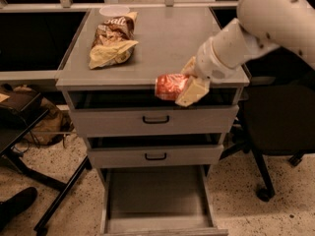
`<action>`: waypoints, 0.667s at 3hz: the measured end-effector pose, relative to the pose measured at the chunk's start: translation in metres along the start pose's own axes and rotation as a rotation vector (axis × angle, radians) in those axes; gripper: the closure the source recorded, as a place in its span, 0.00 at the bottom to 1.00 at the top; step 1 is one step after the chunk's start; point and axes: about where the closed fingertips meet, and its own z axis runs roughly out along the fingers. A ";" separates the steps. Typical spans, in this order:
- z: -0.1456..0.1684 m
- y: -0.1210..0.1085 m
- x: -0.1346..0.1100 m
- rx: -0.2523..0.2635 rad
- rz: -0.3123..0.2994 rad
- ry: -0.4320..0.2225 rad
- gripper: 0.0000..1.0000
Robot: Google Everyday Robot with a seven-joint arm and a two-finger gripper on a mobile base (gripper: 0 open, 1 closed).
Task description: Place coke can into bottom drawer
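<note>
The red coke can [170, 86] lies sideways in my gripper [187, 85], held in the air just past the front edge of the cabinet top [162, 38], in front of the top drawer. The gripper's cream fingers [194, 91] are closed around the can's right end. The white arm reaches in from the upper right. The bottom drawer [155, 198] is pulled open below, its plain grey floor bare. The can is well above it.
A brown-and-yellow chip bag [113, 39] lies on the cabinet top's left, with a white cup [114, 10] behind it. Two upper drawers with black handles [155, 119] are closed. A black chair [275, 117] stands to the right, table legs to the left.
</note>
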 end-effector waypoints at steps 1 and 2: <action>0.016 0.050 -0.011 0.018 0.125 -0.144 1.00; 0.071 0.101 0.009 -0.011 0.255 -0.260 1.00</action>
